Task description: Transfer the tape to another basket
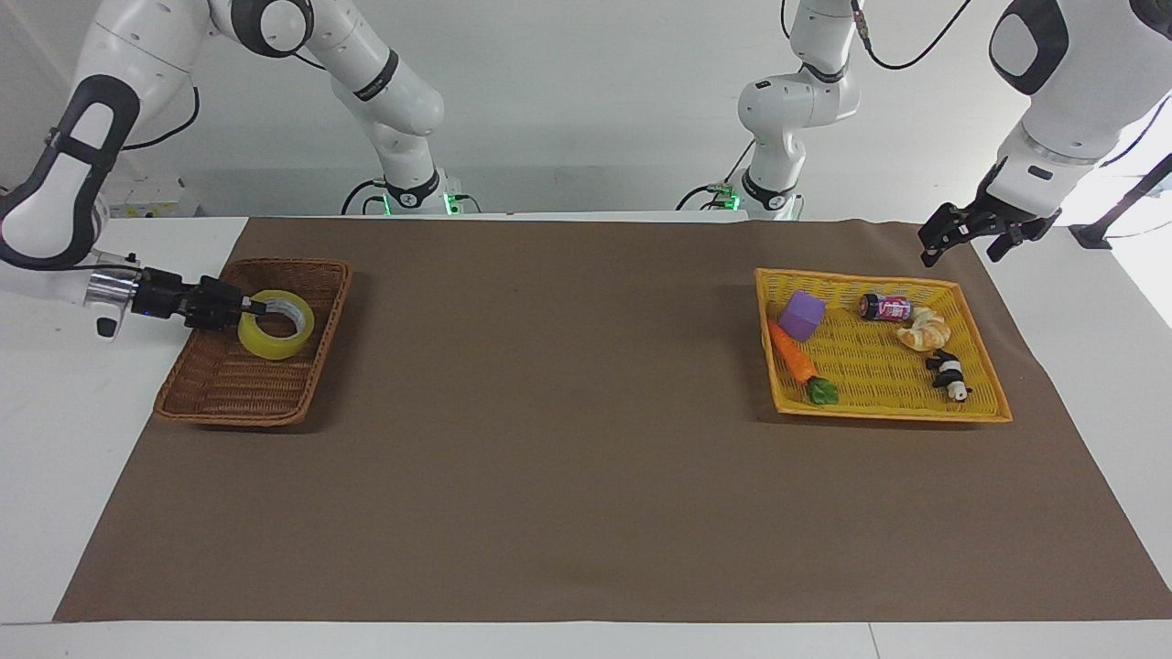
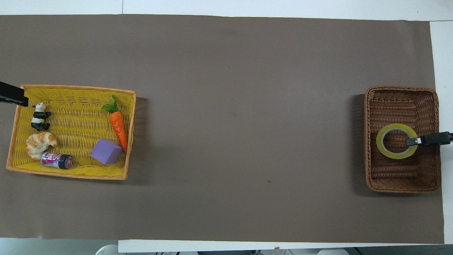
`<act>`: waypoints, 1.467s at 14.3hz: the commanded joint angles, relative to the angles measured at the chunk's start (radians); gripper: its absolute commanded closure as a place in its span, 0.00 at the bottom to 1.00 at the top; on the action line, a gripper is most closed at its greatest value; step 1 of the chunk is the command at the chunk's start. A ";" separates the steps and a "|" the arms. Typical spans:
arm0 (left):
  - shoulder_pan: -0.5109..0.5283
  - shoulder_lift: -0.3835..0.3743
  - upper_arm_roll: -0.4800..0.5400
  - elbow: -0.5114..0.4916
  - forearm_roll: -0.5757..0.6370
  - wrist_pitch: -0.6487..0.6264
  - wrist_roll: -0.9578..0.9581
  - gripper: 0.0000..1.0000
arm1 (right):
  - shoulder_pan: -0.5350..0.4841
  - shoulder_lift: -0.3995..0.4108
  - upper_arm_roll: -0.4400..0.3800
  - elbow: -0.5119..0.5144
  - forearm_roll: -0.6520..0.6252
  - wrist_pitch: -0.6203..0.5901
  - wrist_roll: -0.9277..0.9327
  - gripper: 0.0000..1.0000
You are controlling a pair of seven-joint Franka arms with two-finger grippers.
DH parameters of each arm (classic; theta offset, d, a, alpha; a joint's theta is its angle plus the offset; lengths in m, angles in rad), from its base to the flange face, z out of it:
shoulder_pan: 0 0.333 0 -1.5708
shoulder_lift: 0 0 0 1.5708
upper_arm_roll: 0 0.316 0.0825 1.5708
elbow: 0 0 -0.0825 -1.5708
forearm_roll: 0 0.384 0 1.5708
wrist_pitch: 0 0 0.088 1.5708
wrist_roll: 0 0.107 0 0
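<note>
Right gripper (image 1: 245, 308) pinching tape (image 1: 276, 324) wall, low inside basket (image 1: 302, 389) near its rim. Left gripper (image 1: 961, 240) spread, waiting. Next: set down, release, withdraw.

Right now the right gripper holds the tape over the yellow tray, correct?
Not quite. The right gripper holds the tape over the brown wicker basket, not the yellow tray; the facing view shows it.

Table: white tabletop (image 1: 55, 439)
Cover: brown paper sheet (image 1: 568, 439)
On cover: deep brown wicker basket (image 1: 302, 384); flat yellow-orange woven tray (image 1: 879, 410)
</note>
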 commanded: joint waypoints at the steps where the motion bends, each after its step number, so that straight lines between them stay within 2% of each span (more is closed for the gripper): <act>1: -0.052 0.037 0.055 0.048 0.020 -0.053 0.002 0.00 | -0.010 -0.046 0.017 -0.049 -0.056 0.035 -0.035 1.00; 2: -0.055 0.042 0.056 0.059 0.020 -0.067 0.002 0.00 | -0.008 -0.045 0.017 -0.048 -0.069 0.046 -0.035 0.99; 3: -0.056 0.043 0.064 0.059 0.018 -0.063 0.003 0.00 | -0.008 -0.045 0.017 -0.048 -0.078 0.049 -0.034 0.89; 4: -0.061 0.045 0.067 0.059 0.017 -0.059 0.002 0.00 | -0.008 -0.045 0.017 -0.045 -0.093 0.050 -0.032 0.61; 5: -0.064 0.051 0.067 0.059 0.017 -0.065 0.003 0.00 | -0.008 -0.043 0.017 -0.040 -0.095 0.055 -0.028 0.19; 6: -0.064 0.060 0.067 0.059 0.015 -0.062 0.003 0.00 | -0.007 -0.043 0.017 -0.039 -0.095 0.067 -0.027 0.00; 10: -0.063 0.047 0.064 0.044 0.014 -0.044 -0.003 0.00 | 0.019 -0.071 0.022 0.016 -0.138 0.070 -0.026 0.00; 13: -0.069 0.042 0.065 0.023 0.015 -0.027 -0.003 0.00 | 0.131 -0.202 0.020 0.033 -0.265 0.122 0.021 0.00; 15: -0.057 0.037 0.067 0.023 0.015 -0.024 -0.003 0.00 | 0.229 -0.276 0.022 0.062 -0.355 0.127 0.135 0.00; 19: -0.055 0.037 0.065 0.023 0.015 -0.026 -0.002 0.00 | 0.355 -0.350 0.026 0.133 -0.452 0.102 0.299 0.00; 21: -0.056 0.037 0.065 0.023 0.015 -0.024 -0.002 0.00 | 0.415 -0.356 0.029 0.203 -0.565 0.041 0.388 0.00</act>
